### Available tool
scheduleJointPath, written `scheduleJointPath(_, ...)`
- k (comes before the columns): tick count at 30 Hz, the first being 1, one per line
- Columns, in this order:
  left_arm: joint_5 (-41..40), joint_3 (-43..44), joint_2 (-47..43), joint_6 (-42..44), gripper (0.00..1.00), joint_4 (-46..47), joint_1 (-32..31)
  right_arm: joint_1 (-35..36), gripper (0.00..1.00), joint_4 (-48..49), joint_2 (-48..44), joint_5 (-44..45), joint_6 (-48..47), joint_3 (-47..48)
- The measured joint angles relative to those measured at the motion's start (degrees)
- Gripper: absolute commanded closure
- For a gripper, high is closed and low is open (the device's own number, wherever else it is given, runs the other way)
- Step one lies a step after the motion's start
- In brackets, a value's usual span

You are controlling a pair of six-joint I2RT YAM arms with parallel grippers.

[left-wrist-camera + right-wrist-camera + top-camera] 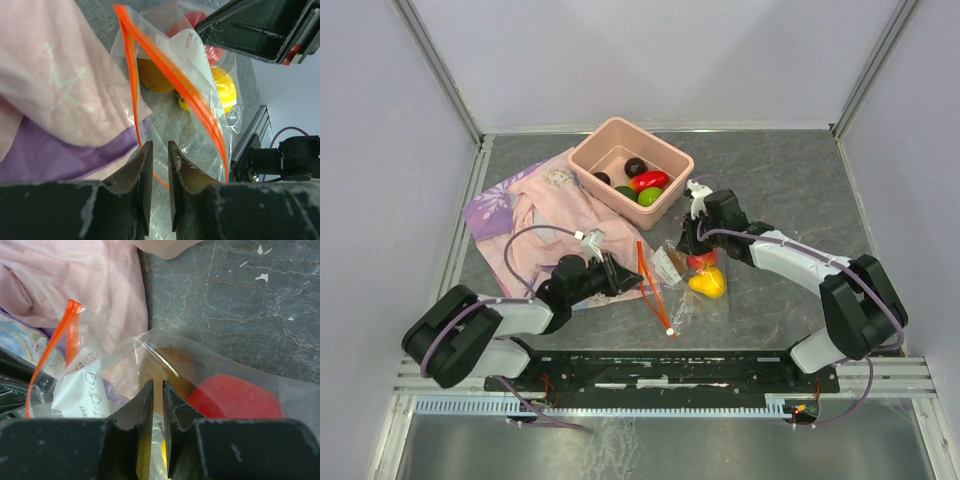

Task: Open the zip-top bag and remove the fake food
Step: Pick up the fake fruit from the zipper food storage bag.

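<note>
The zip-top bag (672,272) lies on the table between both arms, its orange zip strip (170,75) parted into an open mouth. Inside it are fake food pieces: a yellow one (708,283), a red one (232,397) and a brown one (152,75). My left gripper (160,145) has its jaws nearly together over the bag's near rim, where the orange strip runs between them. From the far side, my right gripper (157,382) pinches the clear film. In the top view the left gripper (625,275) and the right gripper (692,240) flank the bag.
A salmon-pink tub (582,165) at the back holds more fake food (645,182) in red, green and dark colours. A pink-and-purple cloth (535,205) lies left of the bag, partly under its edge. Metal rails border the table.
</note>
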Motion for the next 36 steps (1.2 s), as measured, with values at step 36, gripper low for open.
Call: scheduleJointPath(36,-9.49,12.31,19.63,-1.27,0.36,5.88,-6.25,5.90,0.81,-8.96,4.04,18.21,-7.61,3.65)
